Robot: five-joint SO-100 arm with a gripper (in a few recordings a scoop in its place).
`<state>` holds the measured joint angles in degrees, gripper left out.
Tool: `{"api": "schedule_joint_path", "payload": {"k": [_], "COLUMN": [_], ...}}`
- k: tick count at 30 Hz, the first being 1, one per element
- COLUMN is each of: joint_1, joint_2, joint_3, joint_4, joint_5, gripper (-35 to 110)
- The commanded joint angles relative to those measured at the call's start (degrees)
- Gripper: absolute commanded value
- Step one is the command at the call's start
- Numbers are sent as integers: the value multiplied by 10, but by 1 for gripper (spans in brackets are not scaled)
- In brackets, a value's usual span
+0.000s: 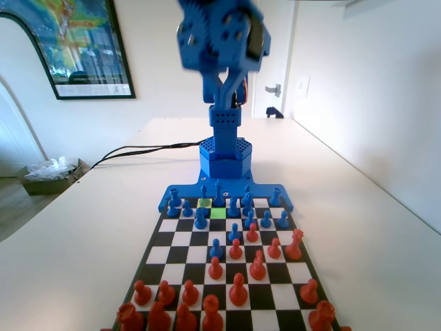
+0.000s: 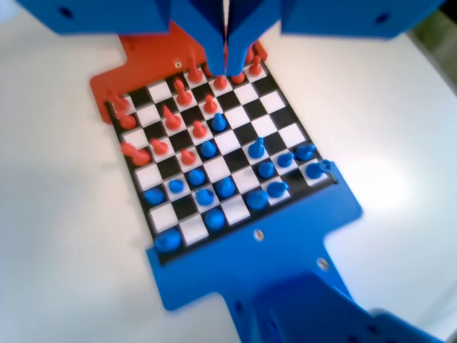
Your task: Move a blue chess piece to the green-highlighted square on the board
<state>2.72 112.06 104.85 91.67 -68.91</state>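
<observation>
Gripper (image 2: pixel 226 68) raised high above the board (image 2: pixel 230 148), jaws pressed together, nothing held.
Its upper part is blurred and cut off; the green square (image 1: pixel 218 213) lies far below.

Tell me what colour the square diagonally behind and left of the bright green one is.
Paler yellow-green square, diagonally behind and left of the bright green square; clearest in the fixed view.

Fixed view faces along the board (image 1: pixel 227 238); wrist view overlooks it.

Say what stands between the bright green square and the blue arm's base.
Fixed view: behind the bright green square, one tall blue plastic piece on the back row, then the board's blue edge.
</observation>
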Motion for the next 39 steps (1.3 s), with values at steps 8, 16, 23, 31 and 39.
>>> {"api": "schedule_joint_path", "payload": {"k": [8,16,23,31,39], "joint_1": [19,21,-4,-46,-66], "joint_2": [-32,-33,-33,-26,12], "joint_3": [-12,-6,105,204,285], "joint_4": [-13,-20,-143,-254,-290], "joint_5": [-183,-365,-470,-492,-512], "gripper": [1,1,1,1,1]}}
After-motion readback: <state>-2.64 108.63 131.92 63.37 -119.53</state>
